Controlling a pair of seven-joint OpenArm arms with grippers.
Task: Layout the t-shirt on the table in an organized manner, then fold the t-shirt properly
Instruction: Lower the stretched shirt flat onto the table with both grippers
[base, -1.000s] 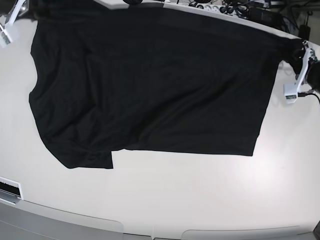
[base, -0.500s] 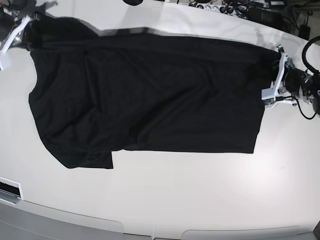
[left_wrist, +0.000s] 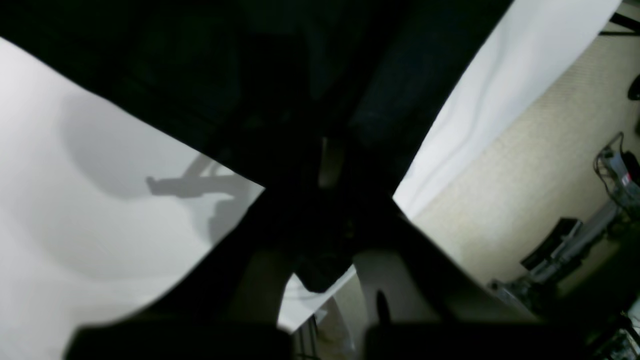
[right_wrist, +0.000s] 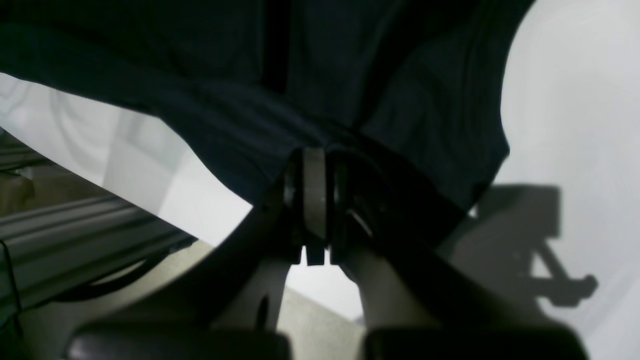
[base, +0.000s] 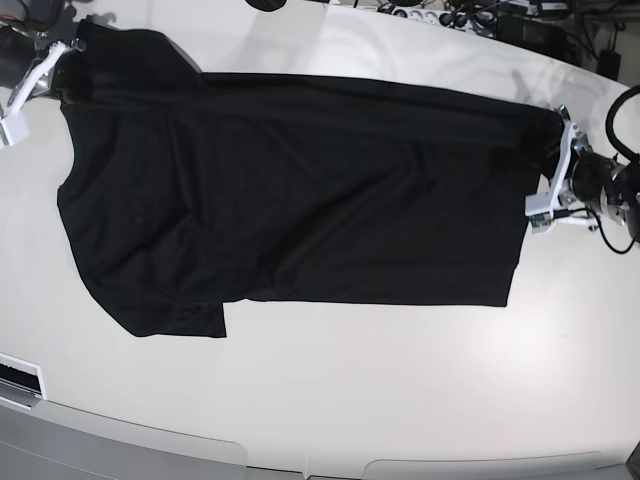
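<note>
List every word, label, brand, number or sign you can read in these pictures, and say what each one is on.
None can be read. The t-shirt shows plain black cloth, the table is bare white, and the cluttered gear beyond the far edge is too small and blurred to show any lettering.

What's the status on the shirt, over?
Left gripper shut on shirt corner. Right gripper shut on opposite corner. Shirt stretched between them, mostly flat on table. Nothing in the way.

Right gripper clamped on the edge of the black t-shirt, cloth bunched between its closed jaws. Glossy white table beneath; gripper shadow falls on it at right
</note>
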